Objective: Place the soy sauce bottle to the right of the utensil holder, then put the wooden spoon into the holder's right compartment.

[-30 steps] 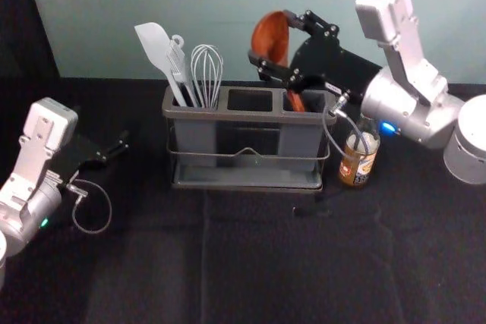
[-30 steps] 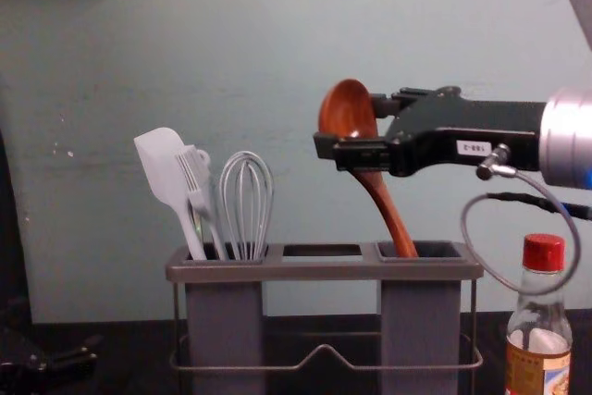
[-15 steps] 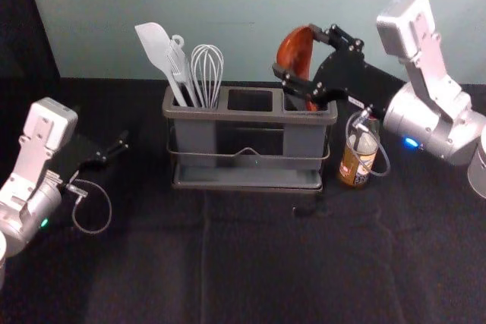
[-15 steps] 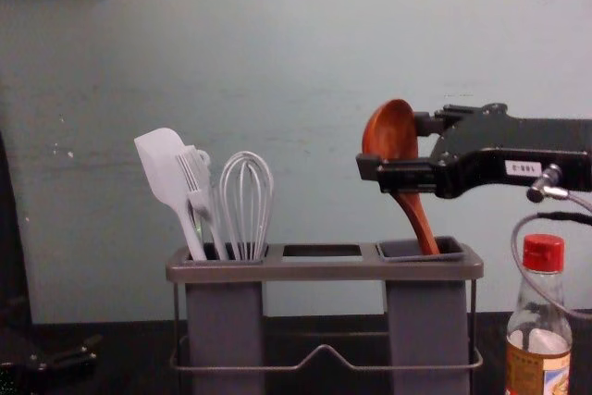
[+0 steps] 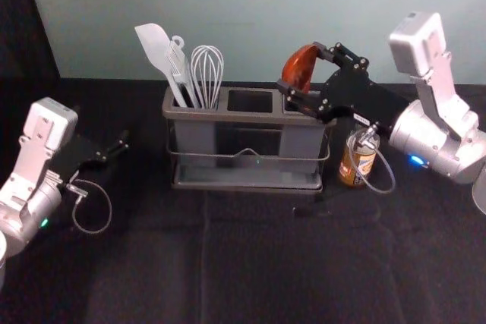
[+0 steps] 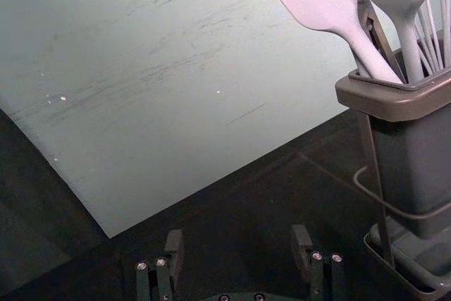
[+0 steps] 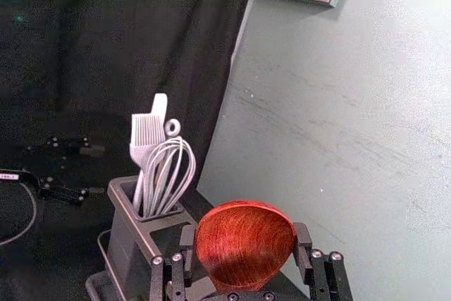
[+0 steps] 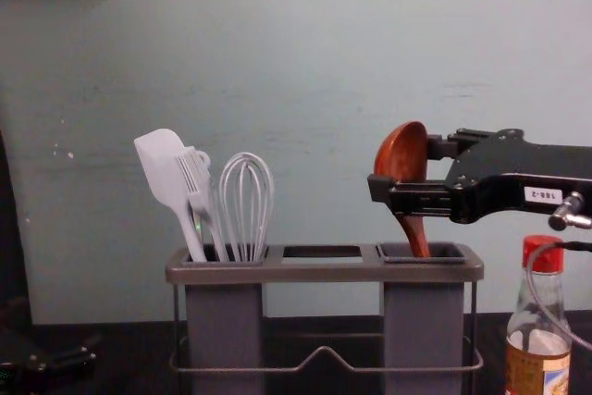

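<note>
My right gripper (image 5: 300, 67) holds the bowl of the wooden spoon (image 5: 299, 70) above the utensil holder (image 5: 220, 115). In the right wrist view the right gripper (image 7: 244, 239) has a finger against each side of the spoon bowl (image 7: 243, 244). The chest view shows the spoon (image 8: 403, 154) bowl-up, its handle reaching down into the holder's right compartment (image 8: 423, 321). Just right of the holder stands the soy sauce bottle (image 5: 358, 163), upright with a red cap (image 8: 543, 253). Parked at the left is my left gripper (image 5: 121, 146); the left wrist view has this left gripper (image 6: 237, 241) open.
A white spatula (image 5: 156, 49), a brush (image 8: 196, 182) and a whisk (image 5: 206, 73) stand in the holder's left compartment. The middle compartment (image 5: 250, 101) lies between the outer two. A pale wall (image 8: 324, 43) rises behind the dark table.
My right gripper has moved right and down with the spoon, whose handle stands more upright and deeper in the right compartment. My left arm is still.
</note>
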{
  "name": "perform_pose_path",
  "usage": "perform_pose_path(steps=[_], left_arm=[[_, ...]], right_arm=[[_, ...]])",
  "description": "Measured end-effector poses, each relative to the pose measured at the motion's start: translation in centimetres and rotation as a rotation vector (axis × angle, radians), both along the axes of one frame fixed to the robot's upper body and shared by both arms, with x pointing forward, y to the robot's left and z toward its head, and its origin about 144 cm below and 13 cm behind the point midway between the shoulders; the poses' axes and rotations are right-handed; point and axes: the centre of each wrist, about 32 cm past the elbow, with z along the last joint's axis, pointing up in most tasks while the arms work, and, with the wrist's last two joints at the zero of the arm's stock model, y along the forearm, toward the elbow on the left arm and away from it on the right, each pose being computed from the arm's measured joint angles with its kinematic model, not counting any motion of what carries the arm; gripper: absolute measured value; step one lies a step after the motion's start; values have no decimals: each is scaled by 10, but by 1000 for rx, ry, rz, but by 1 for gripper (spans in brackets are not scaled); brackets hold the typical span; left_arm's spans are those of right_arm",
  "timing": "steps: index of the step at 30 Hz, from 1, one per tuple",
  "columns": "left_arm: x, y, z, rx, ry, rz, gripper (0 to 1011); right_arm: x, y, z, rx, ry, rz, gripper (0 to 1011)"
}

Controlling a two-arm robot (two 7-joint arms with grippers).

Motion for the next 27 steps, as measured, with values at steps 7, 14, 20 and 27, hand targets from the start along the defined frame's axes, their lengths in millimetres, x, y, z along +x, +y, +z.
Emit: perform_pose_path(steps=[7, 14, 20, 27], left_arm=[[0, 0, 0, 0, 0, 0, 1005], [0, 0, 0, 0, 0, 0, 1005], [0, 0, 0, 0, 0, 0, 1005], [0, 0, 0, 0, 0, 0, 1005]], right_arm=[[-2, -4, -8, 32, 16, -7, 838], [-1, -5, -15, 45, 35, -13, 838], [-1, -5, -17, 44, 56, -18, 838], [-1, -5, -17, 44, 53, -17, 838]])
